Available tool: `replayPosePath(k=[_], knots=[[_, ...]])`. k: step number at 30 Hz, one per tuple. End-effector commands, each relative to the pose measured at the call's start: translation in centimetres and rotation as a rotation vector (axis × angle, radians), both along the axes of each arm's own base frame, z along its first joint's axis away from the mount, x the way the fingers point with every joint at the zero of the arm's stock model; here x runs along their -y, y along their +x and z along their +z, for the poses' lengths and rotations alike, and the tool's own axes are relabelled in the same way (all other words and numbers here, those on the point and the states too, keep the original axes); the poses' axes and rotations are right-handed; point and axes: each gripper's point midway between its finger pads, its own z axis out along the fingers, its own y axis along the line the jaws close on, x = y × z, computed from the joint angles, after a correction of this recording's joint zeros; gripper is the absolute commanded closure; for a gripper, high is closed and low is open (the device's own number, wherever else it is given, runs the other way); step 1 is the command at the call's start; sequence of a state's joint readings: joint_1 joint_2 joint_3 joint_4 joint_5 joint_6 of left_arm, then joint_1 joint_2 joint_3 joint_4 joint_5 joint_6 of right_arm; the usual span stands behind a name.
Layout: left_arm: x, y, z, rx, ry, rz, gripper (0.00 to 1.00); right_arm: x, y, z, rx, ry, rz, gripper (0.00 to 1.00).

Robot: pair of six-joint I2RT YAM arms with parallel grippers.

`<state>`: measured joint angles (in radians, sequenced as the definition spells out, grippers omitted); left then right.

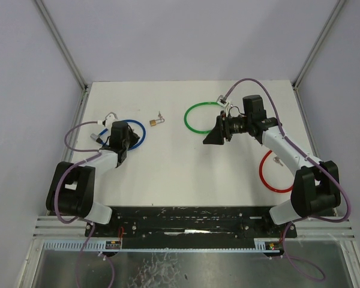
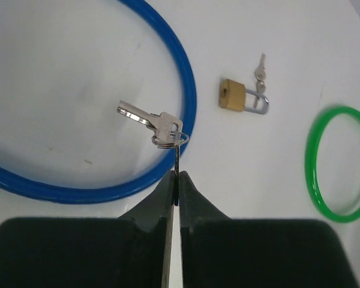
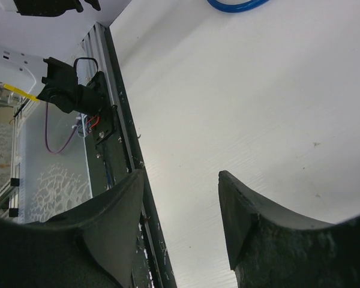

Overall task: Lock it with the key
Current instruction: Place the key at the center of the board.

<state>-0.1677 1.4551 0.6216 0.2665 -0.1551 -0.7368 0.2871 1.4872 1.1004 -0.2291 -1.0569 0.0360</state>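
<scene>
A small brass padlock (image 2: 233,96) with a silver shackle lies on the white table between the blue and green rings, two small keys (image 2: 261,75) resting at its shackle. In the top view the padlock (image 1: 152,123) sits right of my left gripper (image 1: 126,135). My left gripper (image 2: 177,174) is shut on a key (image 2: 176,157) seen edge-on. From its ring (image 2: 165,141) a second silver key (image 2: 145,119) sticks out over the blue ring. My right gripper (image 1: 213,137) hovers open and empty below the green ring; its jaws (image 3: 181,174) stand apart over bare table.
A blue ring (image 2: 189,90) lies under the left gripper and a green ring (image 1: 201,118) lies mid-table. A red ring (image 1: 270,175) at the right holds a small metal item (image 1: 278,160). The table's near rail (image 3: 117,138) shows in the right wrist view. White walls enclose the table.
</scene>
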Motion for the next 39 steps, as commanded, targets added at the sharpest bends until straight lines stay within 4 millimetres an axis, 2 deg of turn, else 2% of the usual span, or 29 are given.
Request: replayPosePath(k=[1,8,9,12,14,19,22,26,28,31,33,35,37,39], knots=[[-3.0,1.0,-0.7,-0.029,0.021,0.132,1.00,0.1,0.2,2.7,0.085,0.028,0.009,0.41],[-4.1,1.9,-1.2,-0.052,-0.004,0.164,0.99,0.4,0.3,2.9,0.093,0.028,0.000,0.41],[-4.3,1.9,-1.2,-0.051,-0.007,0.167,0.95,0.5,0.4,3.0,0.097,0.028,-0.004,0.41],[-4.5,1.7,-0.9,-0.047,-0.012,0.175,0.69,0.7,0.5,3.0,0.101,0.028,-0.011,0.41],[-4.7,1.5,-0.6,-0.037,-0.013,0.179,0.55,0.9,0.6,3.2,0.106,0.029,-0.015,0.41],[-4.6,1.1,0.6,0.000,-0.023,0.166,0.47,1.3,0.8,3.4,0.112,0.033,-0.025,0.40],[-3.2,1.1,2.3,0.065,-0.036,0.067,0.46,1.6,0.9,3.5,0.122,0.030,-0.031,0.40],[0.8,1.3,6.5,0.290,-0.036,-0.212,0.45,2.1,1.3,3.5,0.141,0.017,-0.045,0.40],[1.2,2.8,6.7,0.272,0.009,-0.238,0.48,2.4,1.4,3.6,0.143,0.018,-0.052,0.40],[1.4,5.9,5.5,0.178,0.086,-0.244,0.62,2.6,1.6,3.5,0.139,0.019,-0.060,0.40],[1.2,7.8,3.5,0.087,0.123,-0.245,0.73,2.7,1.6,3.5,0.133,0.021,-0.062,0.40],[1.2,10.1,2.8,0.054,0.147,-0.253,0.82,2.7,1.7,3.4,0.134,0.022,-0.061,0.40],[1.7,12.0,1.8,0.019,0.158,-0.275,0.83,2.7,1.7,3.3,0.129,0.023,-0.061,0.40],[2.2,13.4,0.0,-0.039,0.178,-0.296,0.83,2.6,1.7,3.1,0.126,0.022,-0.058,0.40]])
